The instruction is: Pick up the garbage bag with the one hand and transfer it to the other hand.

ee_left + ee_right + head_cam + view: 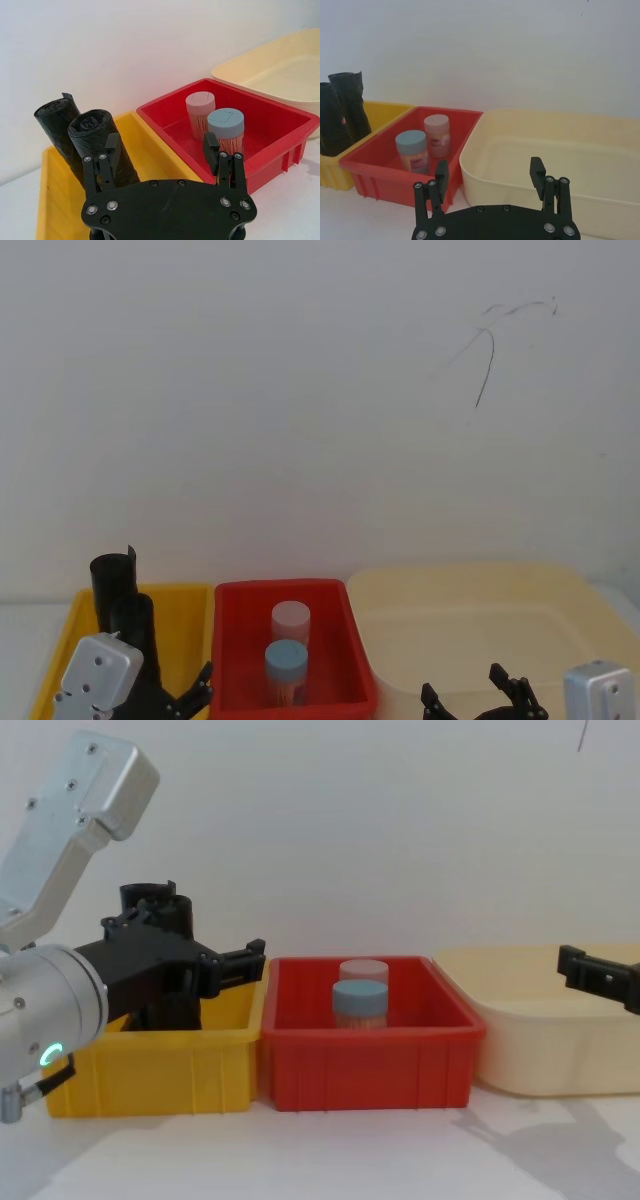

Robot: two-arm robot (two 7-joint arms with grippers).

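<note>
Your left gripper (pixel 161 145) hovers over the yellow bin (pixel 55 200), fingers spread wide and holding nothing. The garbage bag (pixel 94 132) stands upright in that bin, just beyond one finger; contact cannot be confirmed. A second black roll (pixel 54 116) stands just behind it. Your right gripper (pixel 489 170) sits before the cream bin (pixel 590 150), fingers likewise apart and empty. In the red bin (pixel 265 170), the blue-lidded jar (pixel 226 122) and pink-lidded jar (pixel 200 102) carry labels (pixel 418 161); their print is too small to read.

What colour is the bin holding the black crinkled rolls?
The plastic bin is yellow; left wrist view.
</note>
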